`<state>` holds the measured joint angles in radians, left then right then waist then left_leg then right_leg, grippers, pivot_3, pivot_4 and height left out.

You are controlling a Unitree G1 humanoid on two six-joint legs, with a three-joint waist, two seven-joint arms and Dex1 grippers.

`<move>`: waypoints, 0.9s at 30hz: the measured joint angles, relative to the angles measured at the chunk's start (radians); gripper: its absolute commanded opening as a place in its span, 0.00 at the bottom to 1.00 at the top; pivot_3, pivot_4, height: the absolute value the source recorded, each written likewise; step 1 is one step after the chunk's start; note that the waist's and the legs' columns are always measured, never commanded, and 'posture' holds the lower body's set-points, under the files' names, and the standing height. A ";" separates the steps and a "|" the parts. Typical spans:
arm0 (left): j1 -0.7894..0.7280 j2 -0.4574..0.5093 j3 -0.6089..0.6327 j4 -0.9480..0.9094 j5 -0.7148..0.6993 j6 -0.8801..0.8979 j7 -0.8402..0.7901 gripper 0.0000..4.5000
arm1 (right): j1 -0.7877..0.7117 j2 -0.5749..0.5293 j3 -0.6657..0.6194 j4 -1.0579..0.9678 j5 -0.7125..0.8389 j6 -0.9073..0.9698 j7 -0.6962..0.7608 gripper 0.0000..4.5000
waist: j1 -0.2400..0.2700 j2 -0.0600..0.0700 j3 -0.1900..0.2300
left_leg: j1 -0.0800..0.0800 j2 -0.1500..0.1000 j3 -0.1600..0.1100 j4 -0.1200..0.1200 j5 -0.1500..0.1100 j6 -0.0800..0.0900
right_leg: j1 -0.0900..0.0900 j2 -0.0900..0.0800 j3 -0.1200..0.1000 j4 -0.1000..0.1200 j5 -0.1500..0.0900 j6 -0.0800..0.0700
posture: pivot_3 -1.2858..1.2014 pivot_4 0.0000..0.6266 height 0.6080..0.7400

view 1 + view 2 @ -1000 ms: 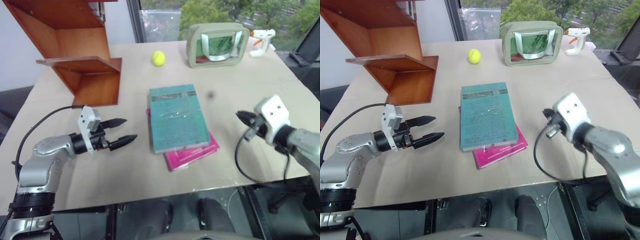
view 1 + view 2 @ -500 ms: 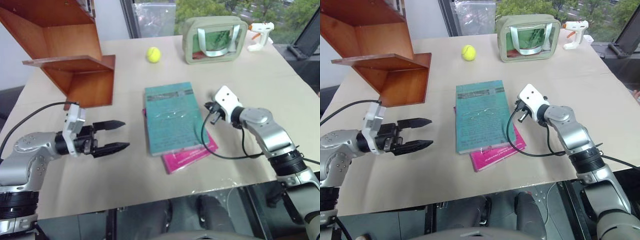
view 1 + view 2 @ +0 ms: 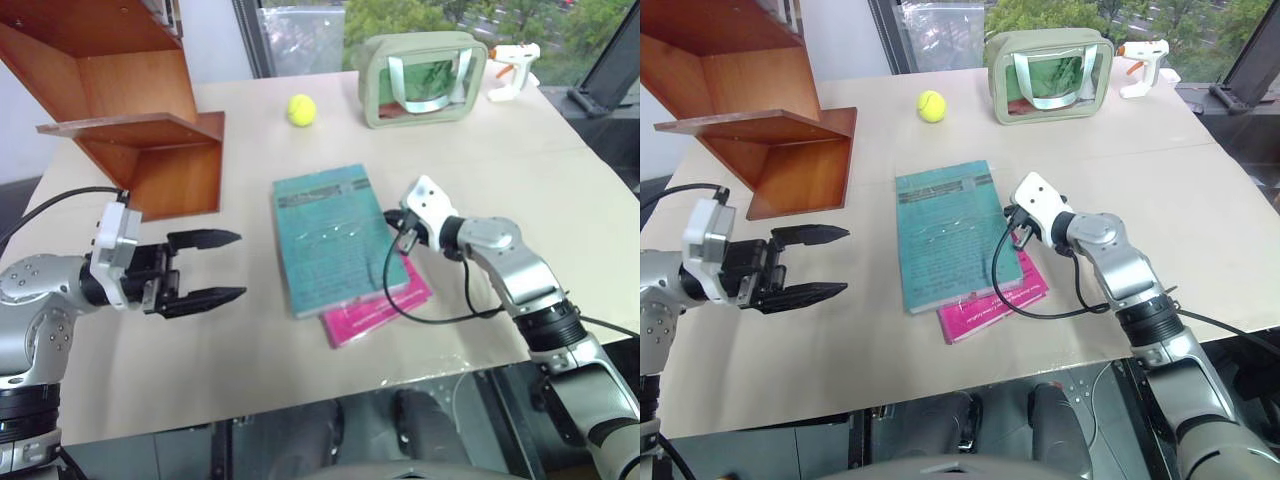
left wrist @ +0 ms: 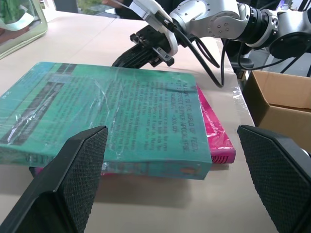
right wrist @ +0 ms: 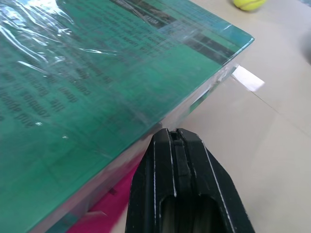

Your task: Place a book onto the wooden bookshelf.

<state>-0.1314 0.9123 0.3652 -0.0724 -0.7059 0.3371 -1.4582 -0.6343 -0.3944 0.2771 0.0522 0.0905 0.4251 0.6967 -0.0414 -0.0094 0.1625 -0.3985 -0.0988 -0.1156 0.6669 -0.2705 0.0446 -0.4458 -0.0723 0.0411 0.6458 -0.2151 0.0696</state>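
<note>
Just ahead of the pressed-together right pincer (image 5: 176, 138), the shrink-wrapped teal book (image 3: 330, 238) looks stiff, slippery; grip its long edge with the spread left pincer (image 3: 228, 267).

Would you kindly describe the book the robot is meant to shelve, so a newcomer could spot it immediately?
On the beige table, right of the wooden bookshelf, two books lie stacked. The book wanted is the larger teal one on top, glossy, with a dark title band at its far end; the pink book beneath is thinner and peeks out.
</note>
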 measured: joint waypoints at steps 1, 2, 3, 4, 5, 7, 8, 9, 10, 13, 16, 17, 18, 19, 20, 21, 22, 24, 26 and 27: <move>0.003 0.000 0.000 0.006 0.002 -0.001 0.001 1.00 | 0.001 0.007 0.004 -0.005 0.000 0.000 0.002 0.01 | 0.000 0.000 0.000 | 0.000 0.000 0.000 0.000 0.000 0.000 | 0.000 0.000 0.000 0.000 0.000 0.000 | 0.52 0.24 1.00; 0.012 0.000 0.001 0.011 0.007 -0.005 0.004 1.00 | 0.004 0.013 0.013 -0.013 -0.001 0.000 0.003 0.01 | 0.000 0.000 0.000 | 0.000 0.000 0.000 0.000 0.000 0.000 | 0.000 0.000 0.000 0.000 0.000 0.000 | 0.52 0.24 1.00; 0.019 0.000 0.001 0.020 0.013 -0.009 0.008 1.00 | 0.007 0.020 0.020 -0.018 -0.002 0.000 0.004 0.01 | 0.000 0.000 0.000 | 0.000 0.000 0.000 0.000 0.000 0.000 | 0.000 0.000 0.000 0.000 0.000 0.000 | 0.52 0.24 1.00; 0.022 -0.001 0.001 0.030 0.017 -0.013 0.014 1.00 | 0.011 0.025 0.023 -0.020 -0.003 0.001 0.004 0.01 | 0.000 0.000 0.000 | 0.000 0.000 0.000 0.000 0.000 0.000 | 0.000 0.000 0.000 0.000 0.000 0.000 | 0.52 0.24 1.00; 0.025 -0.001 0.003 0.040 0.018 -0.017 0.018 1.00 | 0.016 0.030 0.024 -0.022 -0.004 0.002 0.004 0.01 | 0.001 0.000 0.000 | 0.000 0.000 0.000 0.000 0.000 0.000 | 0.000 0.000 0.000 0.000 0.000 0.000 | 0.52 0.24 1.00; 0.035 -0.001 0.012 0.055 0.022 -0.019 0.026 1.00 | 0.019 0.032 0.026 -0.025 -0.006 0.005 0.003 0.01 | 0.001 0.000 0.000 | 0.000 0.000 0.000 0.001 0.000 0.000 | 0.000 0.000 0.000 0.001 0.000 0.000 | 0.52 0.24 1.00; 0.038 -0.001 0.013 0.057 0.026 -0.018 0.030 1.00 | 0.019 0.032 0.026 -0.026 -0.006 0.005 0.003 0.01 | 0.001 0.000 0.000 | 0.000 0.000 0.000 0.001 0.000 0.000 | 0.000 0.000 0.000 0.001 0.000 0.000 | 0.52 0.24 1.00; 0.041 -0.001 0.014 0.058 0.035 -0.015 0.047 1.00 | 0.021 0.032 0.026 -0.033 -0.008 0.007 0.000 0.01 | 0.001 0.000 0.000 | 0.000 0.000 0.000 0.001 0.000 0.000 | 0.000 0.000 0.000 0.001 0.000 0.000 | 0.52 0.24 1.00; 0.044 -0.001 0.014 0.058 0.039 -0.013 0.058 1.00 | 0.022 0.031 0.025 -0.038 -0.008 0.007 -0.002 0.01 | 0.001 0.000 0.000 | 0.000 0.000 0.000 0.001 0.000 0.000 | 0.000 0.000 0.000 0.001 0.000 0.000 | 0.52 0.24 1.00; 0.065 -0.006 0.006 0.042 0.081 0.031 0.160 1.00 | 0.083 -0.022 -0.009 -0.114 0.012 0.006 0.014 0.01 | 0.008 0.001 0.000 | 0.000 -0.001 -0.001 0.001 0.000 0.000 | 0.000 0.000 0.000 0.001 0.000 0.000 | 0.52 0.24 1.00; 0.103 -0.030 -0.023 0.016 0.117 0.127 0.303 1.00 | 0.192 -0.165 -0.137 -0.262 0.092 0.073 0.075 0.30 | 0.022 0.001 0.000 | -0.001 -0.002 0.000 0.001 -0.001 0.001 | 0.000 -0.001 0.000 0.000 0.000 0.000 | 0.52 0.24 1.00; 0.112 -0.044 -0.027 0.006 0.114 0.170 0.337 1.00 | 0.223 -0.197 -0.194 -0.311 0.124 0.101 0.084 0.41 | 0.025 0.000 0.000 | -0.001 -0.001 0.000 0.001 -0.001 0.001 | 0.000 0.000 0.000 0.000 0.000 0.000 | 0.52 0.24 1.00; 0.113 -0.049 -0.029 -0.002 0.110 0.203 0.359 1.00 | 0.244 -0.211 -0.233 -0.350 0.150 0.120 0.086 0.51 | 0.027 0.000 0.000 | -0.001 -0.001 0.000 0.001 -0.001 0.001 | 0.000 0.000 0.000 0.000 0.000 0.000 | 0.52 0.24 1.00; 0.111 -0.051 -0.031 -0.017 0.097 0.254 0.390 1.00 | 0.273 -0.226 -0.281 -0.414 0.192 0.147 0.087 0.64 | 0.026 0.000 0.000 | 0.000 0.000 0.000 0.001 0.000 0.001 | 0.001 0.000 0.000 0.001 0.000 0.000 | 0.52 0.24 1.00; 0.099 -0.052 -0.033 -0.026 0.074 0.303 0.409 1.00 | 0.298 -0.235 -0.320 -0.467 0.232 0.170 0.090 0.74 | 0.026 0.000 0.000 | 0.001 0.001 0.000 0.001 0.000 0.000 | 0.001 -0.001 0.001 0.002 0.000 0.000 | 0.52 0.24 1.00; 0.067 -0.055 -0.032 -0.027 0.028 0.381 0.423 1.00 | 0.343 -0.251 -0.366 -0.536 0.286 0.198 0.101 0.86 | 0.027 0.000 0.000 | 0.001 0.002 -0.001 0.001 0.000 0.000 | 0.001 -0.001 0.000 0.003 0.000 0.000 | 0.52 0.24 1.00; 0.045 -0.057 -0.029 -0.023 -0.007 0.434 0.432 1.00 | 0.373 -0.260 -0.394 -0.578 0.322 0.214 0.108 0.97 | 0.030 0.001 0.000 | 0.001 0.002 -0.001 0.001 0.000 0.000 | 0.001 -0.001 -0.001 0.004 0.000 0.000 | 0.52 0.24 1.00; -0.035 -0.059 -0.018 0.025 -0.107 0.615 0.463 1.00 | 0.455 -0.296 -0.475 -0.714 0.449 0.275 0.130 0.99 | 0.034 0.001 0.000 | 0.001 0.002 -0.002 0.002 0.000 0.000 | 0.001 0.000 -0.001 0.007 0.000 0.000 | 0.52 0.24 1.00; -0.106 -0.059 -0.020 0.075 -0.168 0.758 0.492 1.00 | 0.504 -0.337 -0.543 -0.821 0.558 0.325 0.136 0.99 | 0.030 0.000 0.000 | 0.003 0.000 -0.001 0.004 0.000 0.000 | 0.002 0.000 0.000 0.011 0.000 0.000 | 0.52 0.24 1.00; -0.162 -0.060 -0.031 0.124 -0.191 0.850 0.514 1.00 | 0.545 -0.361 -0.579 -0.879 0.620 0.351 0.134 0.99 | 0.029 0.000 0.000 | 0.005 0.000 0.000 0.004 -0.002 0.003 | 0.004 0.000 0.000 0.011 0.000 0.000 | 0.52 0.24 1.00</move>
<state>-0.2938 0.8519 0.3341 0.0512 -0.8971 1.1872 -0.9444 -0.0895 -0.7554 -0.3022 -0.8268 0.7104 0.7762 0.8304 -0.0123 -0.0097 0.1623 -0.3933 -0.0988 -0.1158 0.6711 -0.2723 0.0472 -0.4413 -0.0723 0.0409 0.6567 -0.2150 0.0699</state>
